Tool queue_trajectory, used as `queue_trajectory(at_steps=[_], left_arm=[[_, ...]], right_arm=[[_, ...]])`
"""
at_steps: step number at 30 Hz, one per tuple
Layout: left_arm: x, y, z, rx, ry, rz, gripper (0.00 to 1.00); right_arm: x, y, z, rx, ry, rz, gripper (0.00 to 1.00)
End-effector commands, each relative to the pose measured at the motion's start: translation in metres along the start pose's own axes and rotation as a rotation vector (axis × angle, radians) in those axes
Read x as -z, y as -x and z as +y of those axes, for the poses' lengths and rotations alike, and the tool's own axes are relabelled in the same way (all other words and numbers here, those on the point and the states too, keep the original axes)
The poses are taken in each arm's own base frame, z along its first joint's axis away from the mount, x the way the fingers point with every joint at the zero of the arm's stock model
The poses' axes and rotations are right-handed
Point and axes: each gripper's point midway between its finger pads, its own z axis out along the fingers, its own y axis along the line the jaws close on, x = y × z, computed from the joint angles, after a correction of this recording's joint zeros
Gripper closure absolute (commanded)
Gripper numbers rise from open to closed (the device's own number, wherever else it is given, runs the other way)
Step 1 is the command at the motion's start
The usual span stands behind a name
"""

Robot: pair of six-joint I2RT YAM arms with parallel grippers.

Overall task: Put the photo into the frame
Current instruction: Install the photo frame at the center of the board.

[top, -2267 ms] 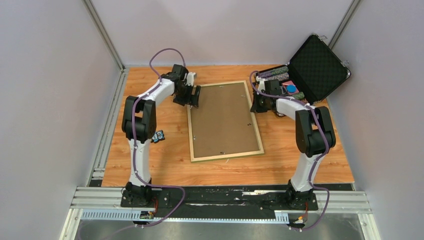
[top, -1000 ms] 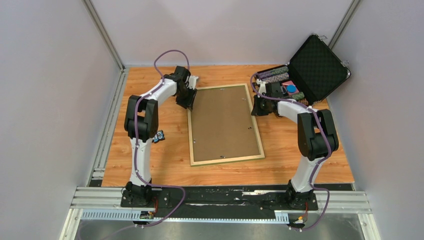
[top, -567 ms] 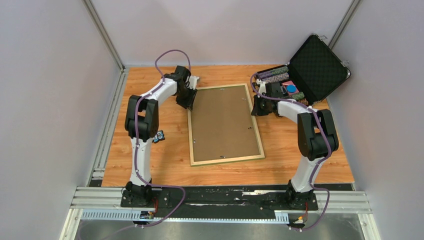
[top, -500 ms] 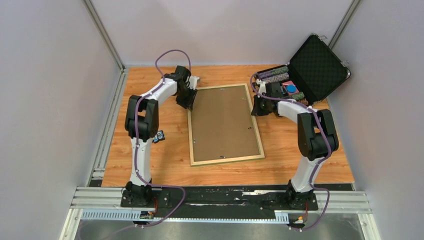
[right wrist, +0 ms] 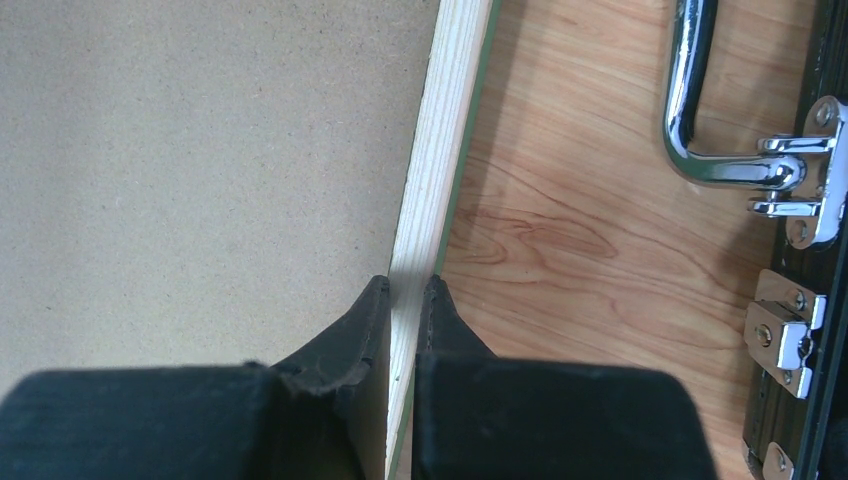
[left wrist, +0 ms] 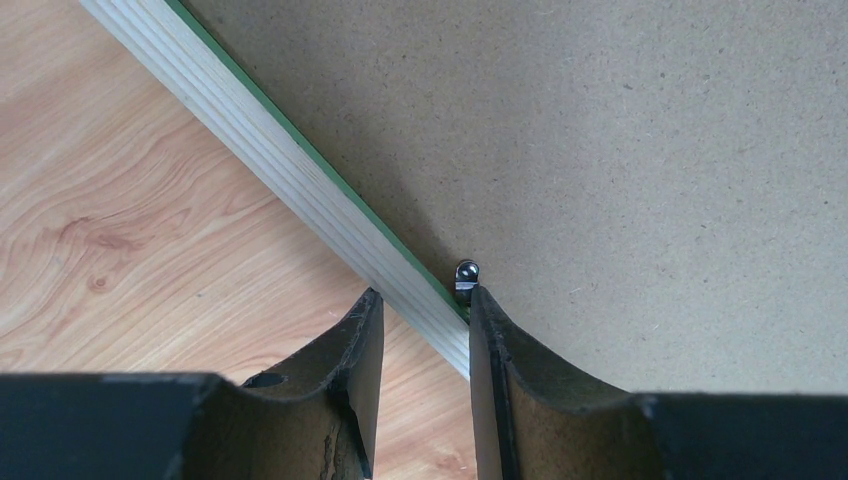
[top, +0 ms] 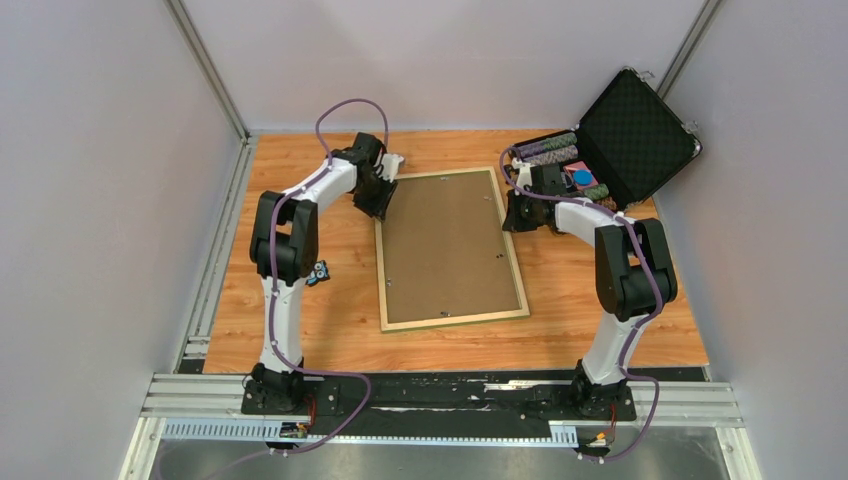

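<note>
The frame (top: 455, 319) lies face down on the table, pale wood up, with a green edge showing. The plain brown backing board (top: 448, 245) fills it. The photo is hidden. My left gripper (top: 381, 200) is at the frame's far left rail. In the left wrist view the gripper (left wrist: 420, 300) is open and straddles the rail (left wrist: 280, 170) at a slant, its right fingertip beside a small metal tab (left wrist: 466, 272) on the board (left wrist: 620, 150). My right gripper (top: 512, 215) is at the far right rail. In the right wrist view the gripper (right wrist: 407, 285) is shut on the rail (right wrist: 440, 150).
An open black case (top: 640, 130) holding rolls and small items stands at the back right, close to my right arm. Its chrome handle (right wrist: 690, 110) and latch (right wrist: 790, 330) lie just right of the frame. A small blue-black object (top: 318, 273) lies by my left arm. Walls close in both sides.
My left gripper has barely moved, and its wrist has turned a little. The frame's near end has shifted slightly. My right gripper has shifted slightly with it.
</note>
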Motion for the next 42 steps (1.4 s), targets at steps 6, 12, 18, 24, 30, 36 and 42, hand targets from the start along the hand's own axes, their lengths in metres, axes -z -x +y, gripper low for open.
queue_trajectory(at_steps=[6, 12, 18, 24, 30, 36, 42], left_arm=[[-0.005, 0.006, 0.008, -0.176, 0.101, -0.04, 0.49], [-0.009, 0.007, 0.008, -0.22, 0.133, -0.046, 0.56], [-0.009, 0.006, 0.009, -0.261, 0.145, -0.047, 0.72], [-0.008, 0.002, 0.008, -0.303, 0.138, -0.041, 0.77], [0.003, 0.01, 0.005, -0.289, 0.134, -0.078, 0.41], [0.028, 0.022, 0.0, -0.251, 0.136, -0.135, 0.19], [0.054, 0.013, -0.022, -0.218, 0.048, -0.138, 0.12]], right_arm=[[0.001, -0.01, 0.0, 0.048, 0.0, 0.051, 1.0], [0.0, -0.012, 0.001, 0.046, 0.003, 0.057, 1.0], [-0.001, -0.013, 0.0, 0.047, 0.003, 0.064, 1.0], [-0.002, -0.013, -0.001, 0.049, 0.001, 0.066, 1.0], [0.0, -0.012, -0.001, 0.049, 0.001, 0.064, 1.0], [0.001, -0.011, 0.001, 0.048, 0.005, 0.06, 1.0], [0.002, -0.01, 0.002, 0.045, 0.012, 0.055, 1.0]])
